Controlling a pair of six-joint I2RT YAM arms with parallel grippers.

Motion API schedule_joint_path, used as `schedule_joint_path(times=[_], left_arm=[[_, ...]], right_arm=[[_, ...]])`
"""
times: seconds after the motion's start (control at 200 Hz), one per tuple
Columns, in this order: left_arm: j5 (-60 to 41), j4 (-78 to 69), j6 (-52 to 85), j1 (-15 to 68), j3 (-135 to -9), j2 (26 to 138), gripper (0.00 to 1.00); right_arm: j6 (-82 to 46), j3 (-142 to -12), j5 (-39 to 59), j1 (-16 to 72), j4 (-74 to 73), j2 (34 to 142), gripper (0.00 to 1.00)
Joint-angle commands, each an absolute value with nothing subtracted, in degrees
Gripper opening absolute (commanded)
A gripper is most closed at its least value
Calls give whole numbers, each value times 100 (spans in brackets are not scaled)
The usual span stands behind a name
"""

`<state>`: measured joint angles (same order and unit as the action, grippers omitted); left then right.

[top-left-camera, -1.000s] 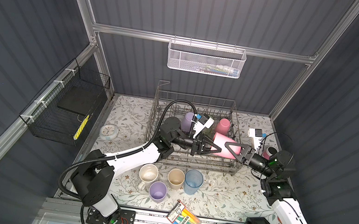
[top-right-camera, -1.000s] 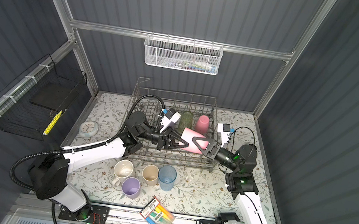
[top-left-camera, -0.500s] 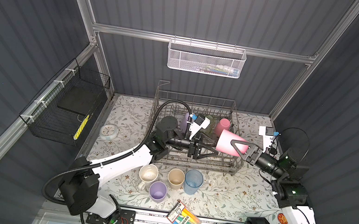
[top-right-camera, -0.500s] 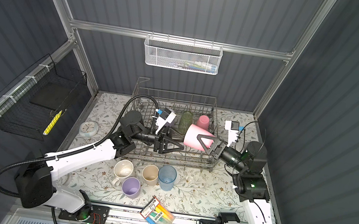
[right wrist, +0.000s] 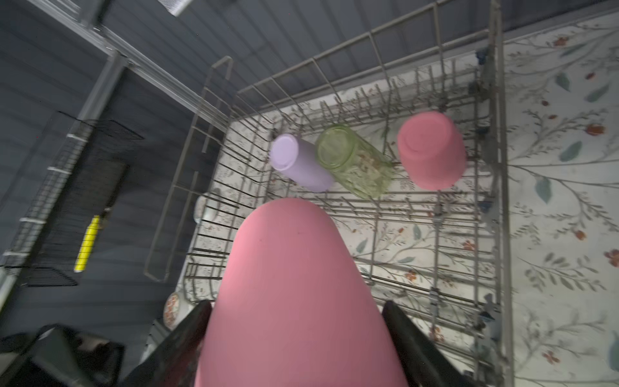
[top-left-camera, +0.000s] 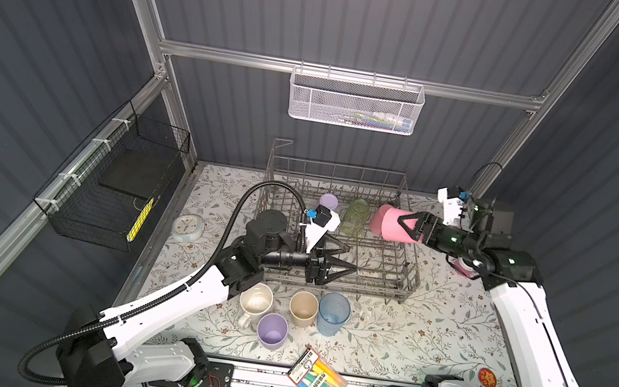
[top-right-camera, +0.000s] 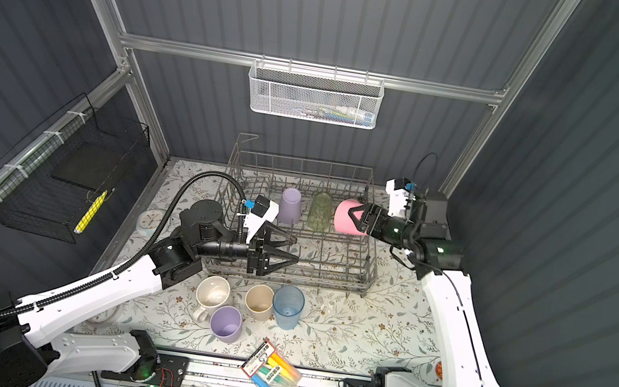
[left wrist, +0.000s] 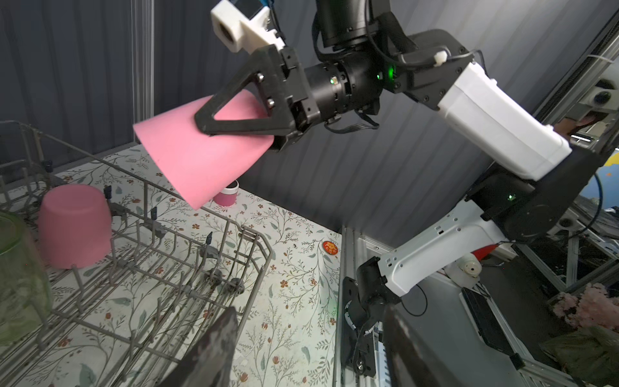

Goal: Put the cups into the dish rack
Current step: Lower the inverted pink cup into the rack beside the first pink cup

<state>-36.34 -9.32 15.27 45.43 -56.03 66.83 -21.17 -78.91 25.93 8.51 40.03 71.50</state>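
Note:
My right gripper is shut on a pink cup, held on its side above the far right of the dish rack. Upside down in the rack stand a lilac cup, a green tumbler and a second pink cup. My left gripper hangs open and empty over the rack's front part. In front of the rack, upright on the table, are a cream mug, a beige cup, a blue cup and a lilac cup.
A pack of markers lies at the table's front edge. A small round dish sits left of the rack. A black wire basket hangs on the left wall and a white mesh basket on the back rail.
My left gripper opened, let go of the pink cup and drew back to the left. The right gripper carried the cup to the rack's far right.

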Motion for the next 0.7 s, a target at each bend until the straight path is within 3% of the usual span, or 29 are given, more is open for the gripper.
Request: schedule_joint_path(times=[0.0, 0.25, 0.695], left_arm=[[-3440, -531, 1180, 4542, -5590, 6561, 68], [-3393, -406, 1029, 4542, -5545, 6518, 68], [-3424, -404, 923, 4544, -5449, 6482, 67]], right_arm=[[-1486, -8365, 1509, 1038, 4725, 7525, 46], [-987, -9416, 318, 1247, 5346, 8715, 46], [-893, -9685, 109, 1433, 5299, 9693, 46]])
